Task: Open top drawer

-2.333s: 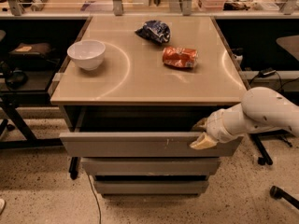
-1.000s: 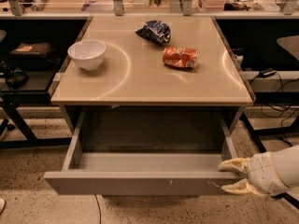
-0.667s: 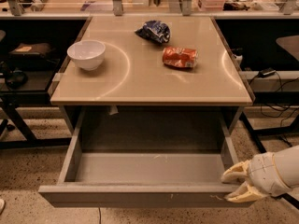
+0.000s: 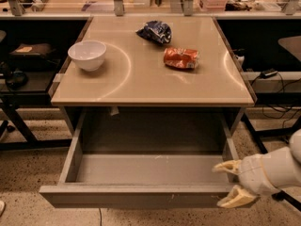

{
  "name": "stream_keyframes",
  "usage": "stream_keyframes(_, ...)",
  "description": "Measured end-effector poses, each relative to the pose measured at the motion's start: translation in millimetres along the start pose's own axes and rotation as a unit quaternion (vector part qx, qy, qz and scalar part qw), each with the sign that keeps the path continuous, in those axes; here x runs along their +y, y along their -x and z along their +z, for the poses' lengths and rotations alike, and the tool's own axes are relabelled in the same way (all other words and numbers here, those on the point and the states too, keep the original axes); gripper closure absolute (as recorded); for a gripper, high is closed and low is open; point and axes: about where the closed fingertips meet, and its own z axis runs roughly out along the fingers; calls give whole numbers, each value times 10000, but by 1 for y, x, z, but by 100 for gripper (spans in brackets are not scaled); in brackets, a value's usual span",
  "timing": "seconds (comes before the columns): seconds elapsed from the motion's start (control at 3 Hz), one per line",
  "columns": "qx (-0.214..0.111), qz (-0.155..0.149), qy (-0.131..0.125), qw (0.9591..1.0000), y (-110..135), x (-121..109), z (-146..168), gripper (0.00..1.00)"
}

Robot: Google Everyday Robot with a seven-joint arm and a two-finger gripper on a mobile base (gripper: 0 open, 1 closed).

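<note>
The top drawer (image 4: 136,196) is pulled far out from under the beige tabletop. Its grey box is empty inside, and its flat front panel runs along the bottom of the view. My gripper (image 4: 228,185) is at the drawer's front right corner. One cream fingertip (image 4: 225,166) lies behind the right end of the front rim, the other (image 4: 233,200) sits lower, in front of the panel. The fingers are spread apart and hold nothing. The white arm reaches in from the right edge.
On the tabletop (image 4: 141,79) stand a white bowl (image 4: 87,54) at the left, a dark blue chip bag (image 4: 155,32) at the back and an orange soda can (image 4: 181,58). Black table frames and cables flank both sides. Speckled floor lies below.
The drawer went from barely open to pulled far out toward the camera. My gripper moved toward the camera with its right corner, and has shifted little in the last second.
</note>
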Motion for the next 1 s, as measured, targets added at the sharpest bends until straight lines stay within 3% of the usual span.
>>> stream_keyframes(0.33, -2, -13, 9, 10000, 4, 0, 4, 0)
stream_keyframes(1.0, -1, -13, 14, 10000, 4, 0, 5, 42)
